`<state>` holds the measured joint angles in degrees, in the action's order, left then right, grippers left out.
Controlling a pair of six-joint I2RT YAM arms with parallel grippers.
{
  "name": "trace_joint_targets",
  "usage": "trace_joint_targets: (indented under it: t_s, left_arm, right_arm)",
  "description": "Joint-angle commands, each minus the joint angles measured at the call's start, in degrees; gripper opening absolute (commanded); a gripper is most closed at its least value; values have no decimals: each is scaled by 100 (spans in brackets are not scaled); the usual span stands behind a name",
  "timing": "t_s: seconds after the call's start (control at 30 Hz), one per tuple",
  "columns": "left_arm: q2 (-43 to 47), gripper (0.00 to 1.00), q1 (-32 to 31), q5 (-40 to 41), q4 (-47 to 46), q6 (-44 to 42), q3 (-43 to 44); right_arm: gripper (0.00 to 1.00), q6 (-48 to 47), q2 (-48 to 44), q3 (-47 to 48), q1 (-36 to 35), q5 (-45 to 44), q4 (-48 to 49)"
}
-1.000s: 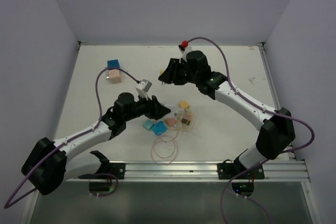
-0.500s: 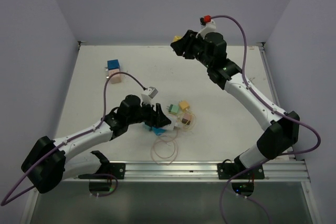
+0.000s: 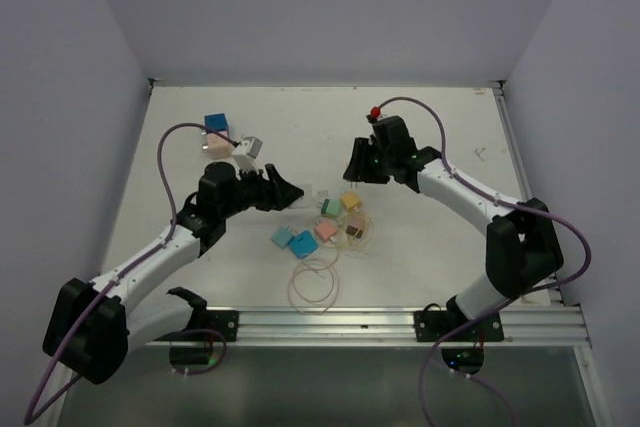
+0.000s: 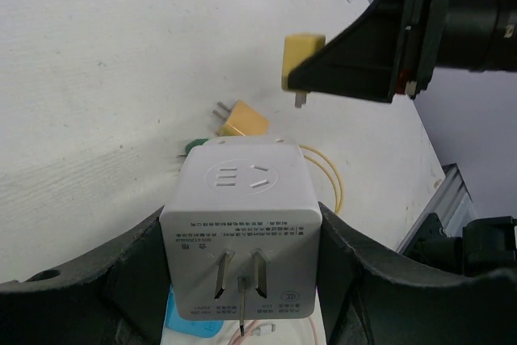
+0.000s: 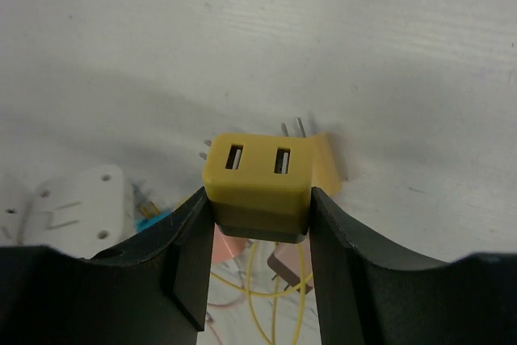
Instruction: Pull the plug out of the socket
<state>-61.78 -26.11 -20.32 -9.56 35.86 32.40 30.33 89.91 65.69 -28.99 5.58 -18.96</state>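
L gripper [image 4: 242,260] clamped on white socket cube [image 4: 242,191]. R gripper [image 5: 257,236] clamped on yellow plug [image 5: 257,169].

Risk: the side-only pinch may let the plug slip into the loose plugs [image 3: 340,219] below. Arms are close and may collide.

Plug sits between R fingers, pins clear of socket, near its right, not touching.

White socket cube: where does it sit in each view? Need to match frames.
Top external: white socket cube at the left gripper tip, mid-frame, faint.
Left wrist: cube bottom centre, between the fingers.
Right wrist: cube lower left, beside the gripped yellow plug.
Shared landmark: loose plug lying on the table, yellow, in all three.
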Motion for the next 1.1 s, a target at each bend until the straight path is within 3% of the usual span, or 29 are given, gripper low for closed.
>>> trace_joint_targets:
  t_s: [0.0,0.3,0.47,0.6,0.77,0.93,1.07]
  left_arm:
    - [184,0,176,-104,-503,71,223]
    - [315,0,457,-192,-468,141,170]
    - [315,0,493,-253,-520,211,117]
    - [281,0,519,-306,-617,264,99]
    - [254,0,528,-324,-608,290,117]
    - [140,0,528,-368,-634,334,161]
    - [122,0,537,-368,-705,404,187]
  right_arm:
    - [3,-115,26,-258,-27,32,-283]
    - [3,-466,422,-285,60,-645,-967]
    - [10,-510,712,-188,122,-594,-1075]
    - [25,-501,844,-197,122,-576,-1022]
    - [54,-624,590,-144,122,-409,-987]
    - [68,-870,282,-57,122,-295,-1022]
    - [72,-853,45,14,113,-277,-1101]
